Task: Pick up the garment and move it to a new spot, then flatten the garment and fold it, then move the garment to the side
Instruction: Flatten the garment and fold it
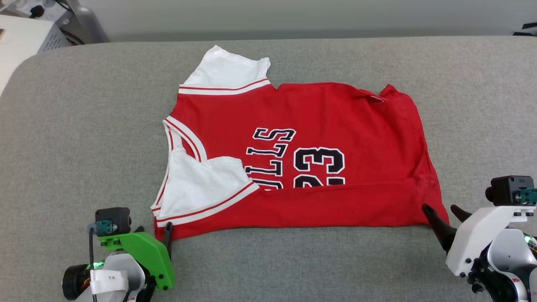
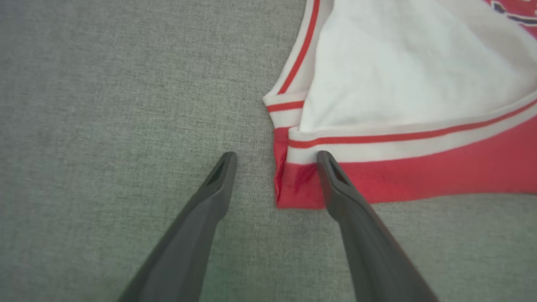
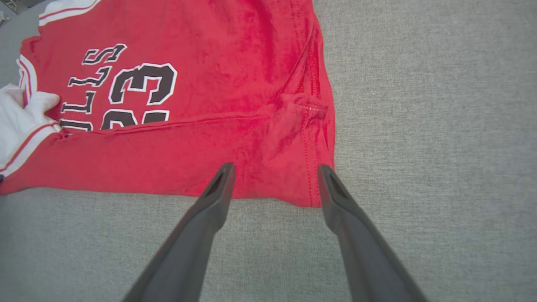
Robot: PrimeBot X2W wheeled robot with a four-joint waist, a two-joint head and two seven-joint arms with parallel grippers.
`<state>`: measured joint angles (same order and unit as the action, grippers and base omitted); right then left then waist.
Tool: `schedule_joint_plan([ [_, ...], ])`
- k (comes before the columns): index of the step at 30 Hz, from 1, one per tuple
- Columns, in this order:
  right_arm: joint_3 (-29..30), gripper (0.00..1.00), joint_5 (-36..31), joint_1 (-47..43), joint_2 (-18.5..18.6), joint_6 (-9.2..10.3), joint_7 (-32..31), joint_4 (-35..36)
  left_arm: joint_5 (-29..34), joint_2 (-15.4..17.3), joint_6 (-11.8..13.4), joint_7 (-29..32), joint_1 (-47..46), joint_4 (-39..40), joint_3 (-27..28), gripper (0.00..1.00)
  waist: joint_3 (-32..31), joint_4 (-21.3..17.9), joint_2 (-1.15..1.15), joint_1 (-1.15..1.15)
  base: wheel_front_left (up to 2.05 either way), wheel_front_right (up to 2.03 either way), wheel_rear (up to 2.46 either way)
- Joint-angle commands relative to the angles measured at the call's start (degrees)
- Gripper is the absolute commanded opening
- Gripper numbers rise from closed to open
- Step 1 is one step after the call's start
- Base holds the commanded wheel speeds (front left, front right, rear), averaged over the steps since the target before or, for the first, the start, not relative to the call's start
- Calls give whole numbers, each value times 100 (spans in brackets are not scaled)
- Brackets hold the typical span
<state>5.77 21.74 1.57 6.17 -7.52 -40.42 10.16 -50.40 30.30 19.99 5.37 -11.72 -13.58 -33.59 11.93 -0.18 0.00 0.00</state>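
Red garment (image 1: 327,113), near corners at left pincer (image 2: 275,156), right pincer (image 3: 275,167)

grey fabric-covered table (image 1: 84,126) — on it the garment (image 1: 327,117), red with white sleeves, lying flat, near edge folded over.

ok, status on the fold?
Left tool open at near sleeve corner, right tool open at near hem corner. Garment flat, near edge folded over. Nothing blocking.

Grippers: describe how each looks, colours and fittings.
Left gripper: long dark tapered fingers, bright green shell, black camera block with black cable, white tag. Right gripper: same dark fingers, white shell, black camera block.
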Motion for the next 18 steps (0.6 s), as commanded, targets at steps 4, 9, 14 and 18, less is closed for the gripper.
schedule_joint_plan([
  [4, 15, 100, 37, 3, -65, 3, 4, 77, -32, 33, -18, 339, -57, -136, -157, 100, 237, -45, 0, 0, 0, 0, 0],
  [9, 42, 100, -81, 11, -22, 3, 29, 36, -152, -27, -212, 587, -86, -154, -284, 0, 235, 4, 0, 0, 0, 0, 0],
  [14, 134, 100, -230, -11, 44, 3, 47, -118, -244, -70, -261, 387, -70, 68, -149, 0, 60, 150, 0, 0, 0, 0, 0],
  [18, 264, 100, -423, 43, 104, 3, 29, -374, -378, -71, -315, 182, -11, 485, 42, 0, -45, 285, 0, 0, 0, 0, 0],
])
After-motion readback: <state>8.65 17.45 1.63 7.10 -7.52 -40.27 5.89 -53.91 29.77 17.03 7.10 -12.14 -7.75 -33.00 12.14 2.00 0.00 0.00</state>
